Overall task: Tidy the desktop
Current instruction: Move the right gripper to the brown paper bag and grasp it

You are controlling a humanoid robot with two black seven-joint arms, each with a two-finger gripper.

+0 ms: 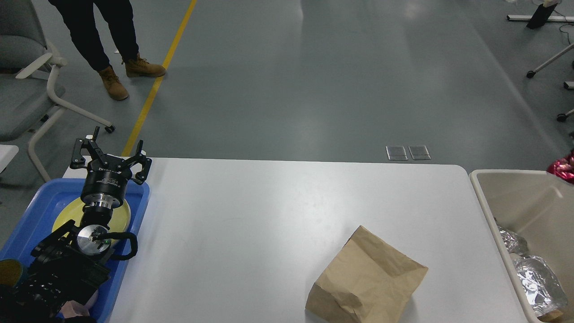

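The big white desktop (269, 211) is sitting in the middle of the room, and it is looking almost tidy. Only one thing is lying on it now: a crumpled brown paper bag (365, 282), resting near the front edge, over toward the right. I think that bag is the last job left.

At the left end, a blue tray (36, 211) is sitting on the desktop with a yellow plate (123, 215) inside it. The robot's left gripper (110, 157) is hovering above the far end of the tray. Its fingers are spread wide apart and they are holding nothing. The right arm is not showing at all.

Just past the right end, a beige bin (515, 211) is waiting. Shiny foil scraps (536, 278) are lying in it, and something pink and shiny (563, 167) is being carried over its far rim by the right gripper.

Nothing is standing between the bag and the bin, so that path is looking clear. The left gripper is well apart from the bag, though. On the floor behind, a person in brown boots (128, 74) is standing by a yellow line (157, 80), beside a grey chair (27, 76).
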